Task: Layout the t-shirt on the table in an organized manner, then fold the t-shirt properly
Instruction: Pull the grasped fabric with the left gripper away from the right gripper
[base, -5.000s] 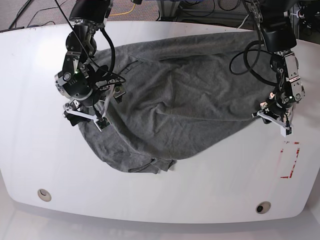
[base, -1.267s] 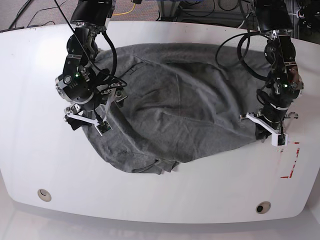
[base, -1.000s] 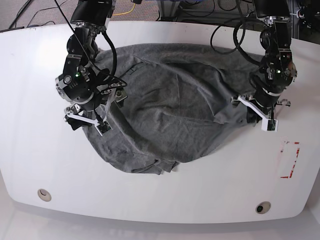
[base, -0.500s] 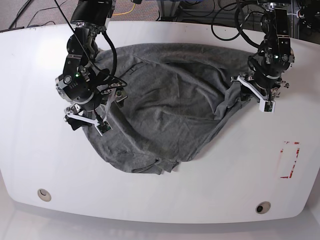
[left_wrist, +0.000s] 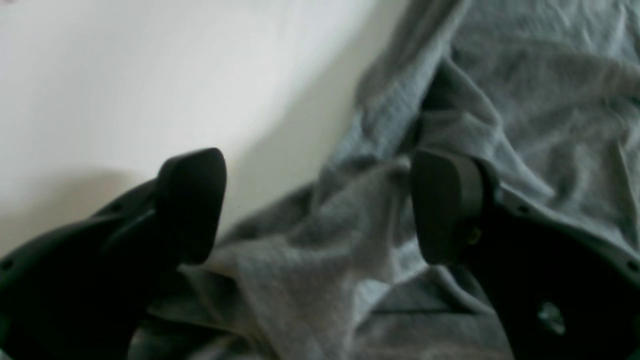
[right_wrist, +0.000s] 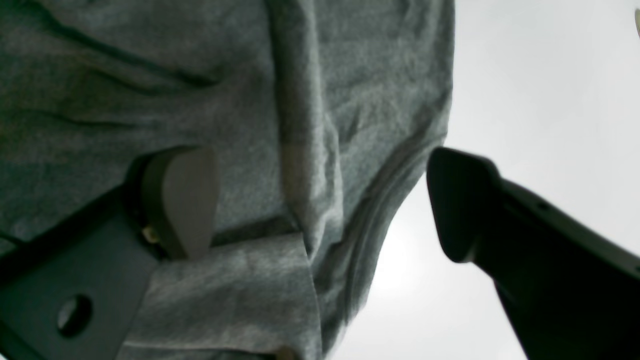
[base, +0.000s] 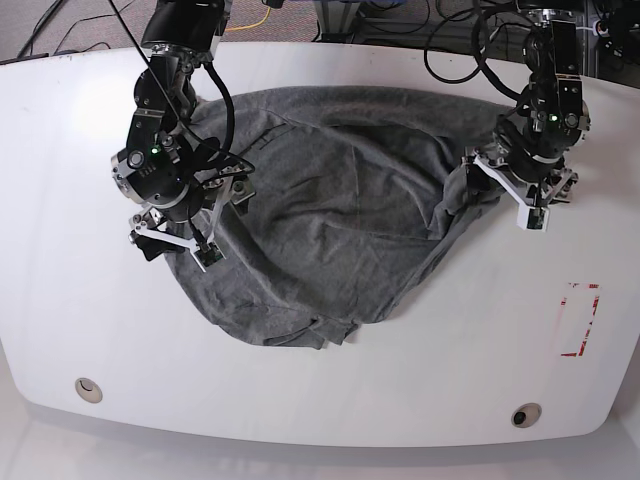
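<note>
Left pincer (base: 519, 192) hangs over the t-shirt's (base: 340, 210) outer edge with its jaws spread; in the left wrist view a bunched fold of grey knit lies between the two dark fingers (left_wrist: 192, 202), touched by neither, so nothing is pinched there. Right pincer (base: 175, 238) is likewise spread, straddling the ribbed hem on the opposite side, one finger over cloth and the other over bare tabletop (base: 60, 200), as the right wrist view shows.

That t-shirt sprawls rumpled across the middle of the tabletop, its far edge fairly straight, its near side drooping into a rounded bulge with a crumpled lump at the bottom. By the left pincer the fabric is doubled back on itself, probably because it was dropped there loose. Laying-out looks unfinished; each pincer seems placed for a fresh grip on an edge to pull the cloth flat.

Around it, two round cable holes (base: 88, 389) sit near the front corners and a red tape rectangle (base: 579, 320) lies near the left arm's side, well apart from the cloth. Only the garment's own folds obstruct spreading.
</note>
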